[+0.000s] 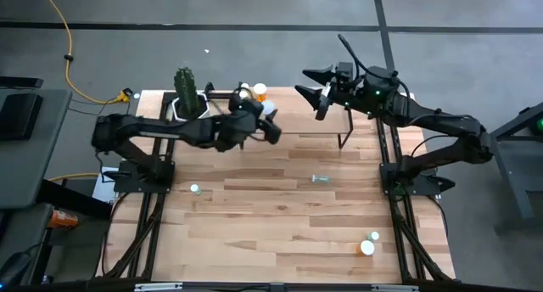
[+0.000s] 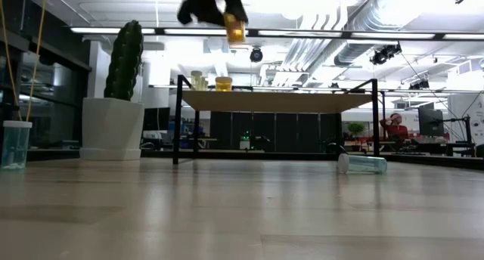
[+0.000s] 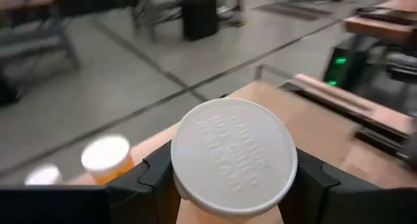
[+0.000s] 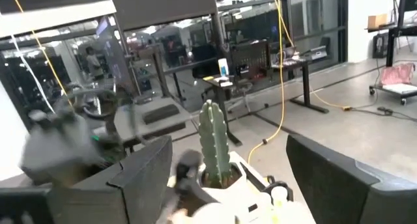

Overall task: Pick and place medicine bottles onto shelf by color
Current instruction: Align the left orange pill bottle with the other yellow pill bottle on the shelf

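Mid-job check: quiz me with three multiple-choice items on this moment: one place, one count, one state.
1. Where is the left claw? A above the shelf; B over the floor; C parked at its base.
2. How many bottles stand on the shelf? A none; B three; C five.
3. How is the mid-table bottle? A upright; B stacked; C on its side.
1 A: it holds an orange bottle over the shelf. 2 B: the low view shows three. 3 C: it lies flat.
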Robot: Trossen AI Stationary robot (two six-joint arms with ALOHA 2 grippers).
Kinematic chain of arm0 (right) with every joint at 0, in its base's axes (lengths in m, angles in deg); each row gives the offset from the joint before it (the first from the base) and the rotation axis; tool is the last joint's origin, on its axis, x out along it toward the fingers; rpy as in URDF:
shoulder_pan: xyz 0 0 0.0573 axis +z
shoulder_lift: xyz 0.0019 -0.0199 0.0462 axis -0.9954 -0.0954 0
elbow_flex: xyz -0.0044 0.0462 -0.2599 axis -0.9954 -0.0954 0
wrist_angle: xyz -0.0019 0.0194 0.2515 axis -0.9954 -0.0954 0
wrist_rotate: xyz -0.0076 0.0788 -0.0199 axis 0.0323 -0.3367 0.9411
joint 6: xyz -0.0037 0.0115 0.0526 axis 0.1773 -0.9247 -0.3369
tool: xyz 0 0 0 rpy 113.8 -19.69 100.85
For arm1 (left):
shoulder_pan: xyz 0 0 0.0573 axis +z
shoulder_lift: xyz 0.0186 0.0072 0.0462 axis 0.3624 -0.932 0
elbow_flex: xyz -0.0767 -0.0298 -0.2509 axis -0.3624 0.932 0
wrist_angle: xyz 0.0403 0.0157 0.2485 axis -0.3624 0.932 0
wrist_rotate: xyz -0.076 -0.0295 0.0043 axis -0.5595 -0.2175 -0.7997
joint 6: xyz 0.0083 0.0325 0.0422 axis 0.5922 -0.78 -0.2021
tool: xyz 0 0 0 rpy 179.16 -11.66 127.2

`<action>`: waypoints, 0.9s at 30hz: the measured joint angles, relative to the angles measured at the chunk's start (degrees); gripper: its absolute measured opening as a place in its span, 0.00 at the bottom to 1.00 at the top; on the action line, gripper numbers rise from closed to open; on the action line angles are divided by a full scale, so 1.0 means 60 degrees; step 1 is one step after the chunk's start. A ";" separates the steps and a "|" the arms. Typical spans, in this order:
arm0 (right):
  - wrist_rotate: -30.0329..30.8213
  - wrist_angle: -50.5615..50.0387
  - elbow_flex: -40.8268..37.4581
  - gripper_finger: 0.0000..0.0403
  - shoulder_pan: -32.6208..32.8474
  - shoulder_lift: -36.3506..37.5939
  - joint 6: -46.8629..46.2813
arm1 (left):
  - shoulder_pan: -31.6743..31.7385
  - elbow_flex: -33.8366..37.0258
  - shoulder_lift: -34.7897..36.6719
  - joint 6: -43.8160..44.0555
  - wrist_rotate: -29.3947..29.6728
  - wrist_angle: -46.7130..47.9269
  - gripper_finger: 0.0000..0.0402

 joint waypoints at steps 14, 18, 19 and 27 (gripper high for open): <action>0.0408 -0.0216 0.0000 0.73 0.0251 -0.0036 0.0004 | 0.1346 -0.0091 -0.1396 0.3295 0.0900 0.0572 0.45; 0.0408 -0.0214 0.0000 0.73 0.0251 -0.0036 0.0004 | 0.1339 -0.0091 -0.1418 0.3139 0.1524 0.0853 0.45; 0.0408 -0.0211 0.0000 0.73 0.0251 -0.0036 0.0004 | 0.1343 -0.0091 -0.1418 0.3142 0.1588 0.0870 0.45; 0.0408 -0.0225 0.0000 0.73 0.0251 -0.0036 0.0004 | 0.1326 -0.0091 -0.1716 0.4051 0.1522 0.1591 0.45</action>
